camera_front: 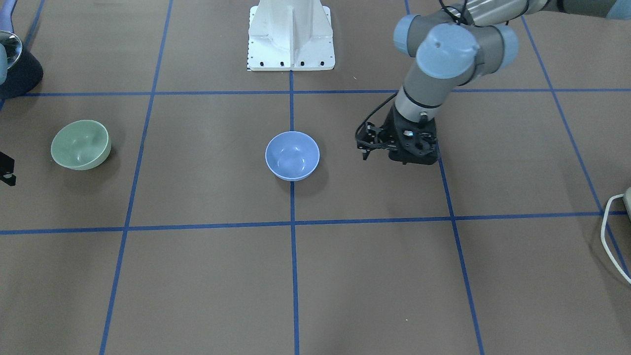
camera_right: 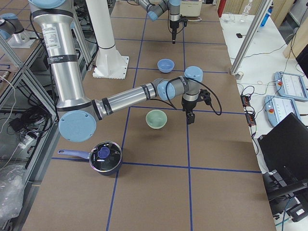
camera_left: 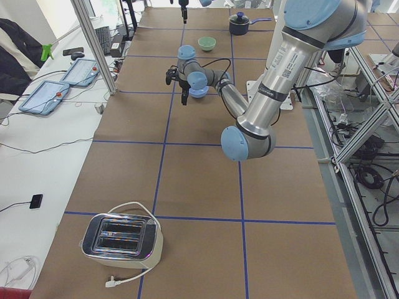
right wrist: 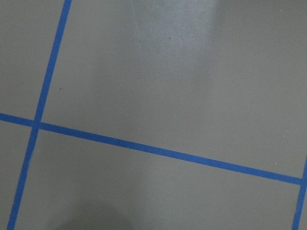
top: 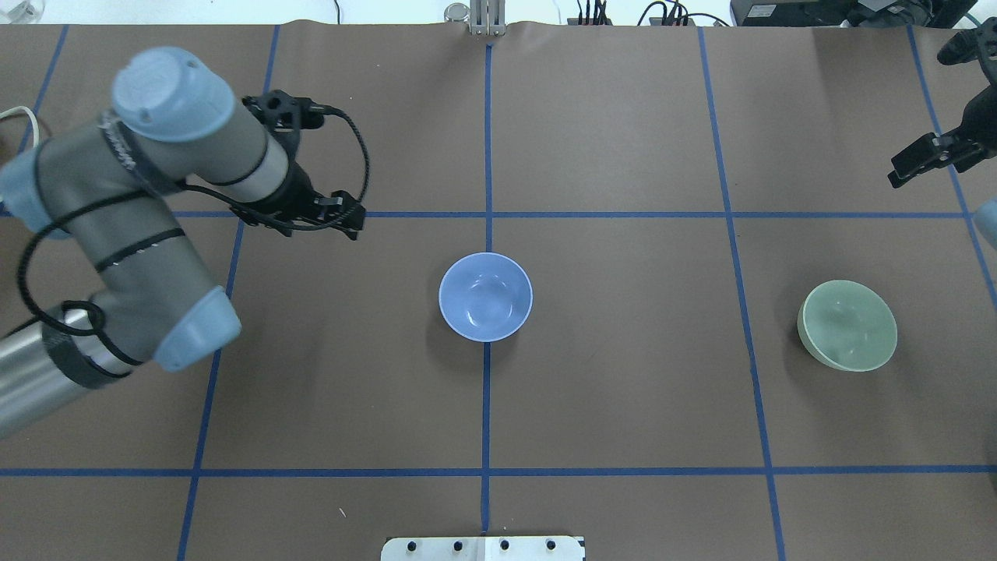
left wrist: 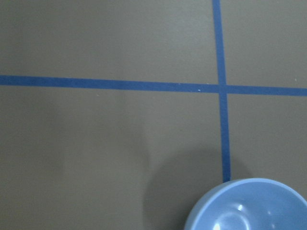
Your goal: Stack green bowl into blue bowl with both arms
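White pedestal base (top: 483, 548) sits at the near edge of the tabletop (top: 623, 389), on the centre tape line (top: 487, 405).

Black lidded pot (camera_right: 105, 156) is at the robot's right end, on the base side of the green bowl.

Green bowl (top: 847, 326): right half of the tabletop, upright, mouth up, empty, inside a tape square and clear of the lines. Well apart from the blue bowl.

Blue bowl (top: 485, 297): mid-tabletop, upright, mouth up, empty, sitting right on the centre tape line. Nothing touches it.

Left arm (top: 132, 234) comes in from the left. The left gripper (camera_front: 365, 152) points down, to the robot's left of the blue bowl and slightly farther from the base, above the cross tape line. It is clear of the bowl and carries nothing. Its fingers are wide apart. The left wrist view catches only the blue bowl's rim in its bottom-right corner.

Right arm (camera_right: 125, 100) reaches out past the green bowl. The right gripper (camera_right: 189, 118) points down, just beyond that bowl on the side away from the base, near a tape line, not touching the bowl. Fingers wide apart too. The right wrist view shows only bare tabletop and tape.

Toaster (camera_left: 121, 240) stands at the far-left end with its cord loose, well away from both bowls.
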Robot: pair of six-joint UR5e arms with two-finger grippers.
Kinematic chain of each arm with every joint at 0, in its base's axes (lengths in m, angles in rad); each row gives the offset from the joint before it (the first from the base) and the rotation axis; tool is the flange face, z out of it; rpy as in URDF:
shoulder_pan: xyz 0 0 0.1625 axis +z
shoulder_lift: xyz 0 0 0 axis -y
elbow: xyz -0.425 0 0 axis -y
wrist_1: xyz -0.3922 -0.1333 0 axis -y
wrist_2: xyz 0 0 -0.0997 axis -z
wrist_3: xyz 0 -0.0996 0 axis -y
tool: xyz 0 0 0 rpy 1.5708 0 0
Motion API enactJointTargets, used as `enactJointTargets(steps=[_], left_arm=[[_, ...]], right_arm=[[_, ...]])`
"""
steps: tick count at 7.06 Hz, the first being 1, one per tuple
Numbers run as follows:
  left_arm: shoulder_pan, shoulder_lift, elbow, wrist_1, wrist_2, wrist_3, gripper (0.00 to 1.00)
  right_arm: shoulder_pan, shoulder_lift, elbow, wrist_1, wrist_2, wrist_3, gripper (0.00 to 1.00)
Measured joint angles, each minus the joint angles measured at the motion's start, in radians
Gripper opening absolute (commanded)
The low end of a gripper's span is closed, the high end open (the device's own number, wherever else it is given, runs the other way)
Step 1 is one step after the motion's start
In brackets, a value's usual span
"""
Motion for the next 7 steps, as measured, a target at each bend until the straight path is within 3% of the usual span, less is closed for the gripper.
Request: enactJointTargets(steps=[2, 4, 6, 7], left_arm=[[-0.219, 0.162, -0.003, 0.036, -0.108, 0.37, 0.98], [-0.481, 0.277, 0.125, 0.075, -0.211, 0.801, 0.98], [-0.683, 0.317, 0.273, 0.088, -0.258, 1.049, 0.98], [-0.745, 0.346, 0.299, 0.086, -0.264, 1.09, 0.98]], right_arm=[[0.001, -0.021, 0.042, 0.0, 0.001, -0.003, 1.0], [0.001, -0.08, 0.11, 0.006, 0.009, -0.01, 1.0], [-0.021, -0.172, 0.133, 0.141, 0.034, -0.006, 1.0], [-0.055, -0.214, 0.13, 0.226, 0.04, 0.008, 0.98]])
